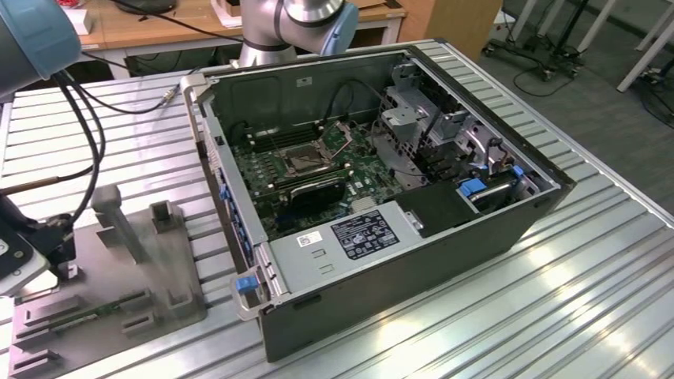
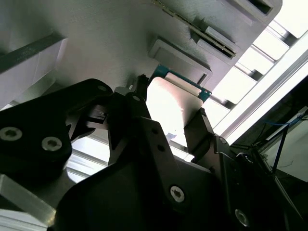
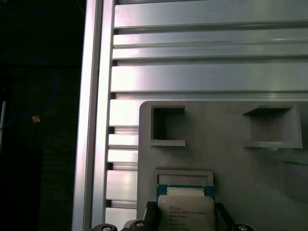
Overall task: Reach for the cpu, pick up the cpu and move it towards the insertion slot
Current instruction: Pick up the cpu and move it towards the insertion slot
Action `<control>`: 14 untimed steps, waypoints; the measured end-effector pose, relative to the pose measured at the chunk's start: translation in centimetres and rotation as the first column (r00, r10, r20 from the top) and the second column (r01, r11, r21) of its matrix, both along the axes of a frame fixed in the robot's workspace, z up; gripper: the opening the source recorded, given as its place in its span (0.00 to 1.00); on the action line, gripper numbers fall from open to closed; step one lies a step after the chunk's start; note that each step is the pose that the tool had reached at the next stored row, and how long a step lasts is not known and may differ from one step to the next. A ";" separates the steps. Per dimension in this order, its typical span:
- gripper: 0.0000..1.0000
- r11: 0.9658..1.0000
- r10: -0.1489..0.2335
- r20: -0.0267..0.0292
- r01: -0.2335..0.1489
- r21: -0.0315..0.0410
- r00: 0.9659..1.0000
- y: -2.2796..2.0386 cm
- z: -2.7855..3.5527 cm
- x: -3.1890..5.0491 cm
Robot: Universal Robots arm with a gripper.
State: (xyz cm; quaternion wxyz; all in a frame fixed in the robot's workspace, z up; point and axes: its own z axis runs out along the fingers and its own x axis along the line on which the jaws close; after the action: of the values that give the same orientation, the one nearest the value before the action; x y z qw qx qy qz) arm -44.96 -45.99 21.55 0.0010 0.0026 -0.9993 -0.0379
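Second wrist view: jaws grip cpu [image 2: 168,108] at holder [image 2: 178,55].

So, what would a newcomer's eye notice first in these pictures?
The open computer case, its green board bare, lies in the middle of the exterior view. In the first wrist view the pale cpu shows over a grey fixture plate, with the gripper at it.

Case wall [image 1: 216,158] and drive cage [image 1: 406,118] flank the insertion slot [image 1: 303,160]
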 end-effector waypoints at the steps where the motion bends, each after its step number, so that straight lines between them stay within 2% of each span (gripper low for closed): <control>1: 0.54 1.000 0.000 0.000 0.000 0.000 1.000 0.00 0.04 0.00; 14: 0.54 1.000 0.000 0.000 0.000 0.000 1.000 0.00 1.35 0.00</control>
State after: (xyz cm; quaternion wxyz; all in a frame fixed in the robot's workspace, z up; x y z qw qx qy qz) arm -44.96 -45.99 22.89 0.0009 0.0026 -0.9993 -0.0378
